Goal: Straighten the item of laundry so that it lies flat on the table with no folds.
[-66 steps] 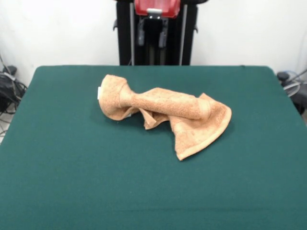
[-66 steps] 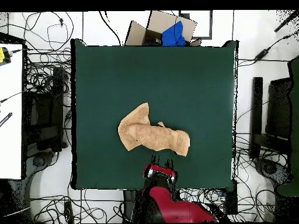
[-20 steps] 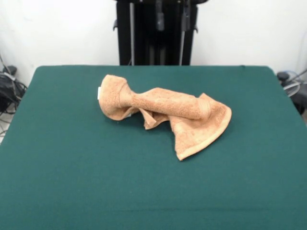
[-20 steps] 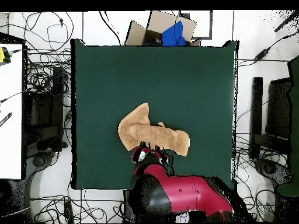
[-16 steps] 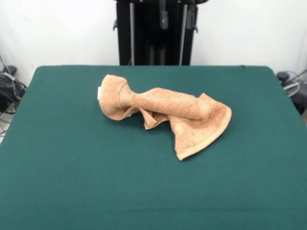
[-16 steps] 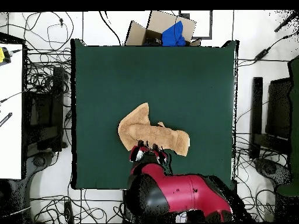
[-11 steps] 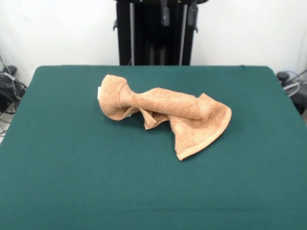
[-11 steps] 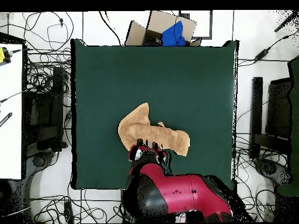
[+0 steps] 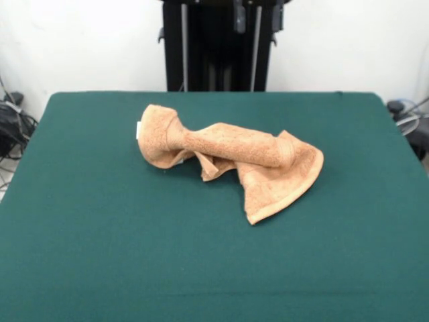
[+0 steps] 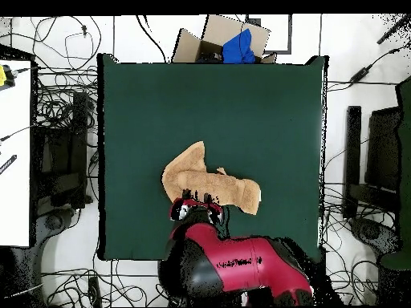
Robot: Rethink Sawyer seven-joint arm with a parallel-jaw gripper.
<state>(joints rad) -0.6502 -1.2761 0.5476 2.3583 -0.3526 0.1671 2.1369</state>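
The towel (image 9: 224, 157) lies twisted near the middle of the table (image 9: 100, 255), a little toward its far edge in the front view: left of the twist a bunched lobe with a tiny white tag (image 9: 139, 130), at the centre a tight rolled neck, right of it a flap fanning out with its hemmed border toward the table's near edge. In the overhead view the gripper (image 10: 195, 210) hangs over the towel's edge nearest the robot; whether its fingers are apart or together I cannot tell. The step looks like the approach, with nothing yet flattened. Next, I judge, comes a descent onto one end, then a pull outward to undo the twist
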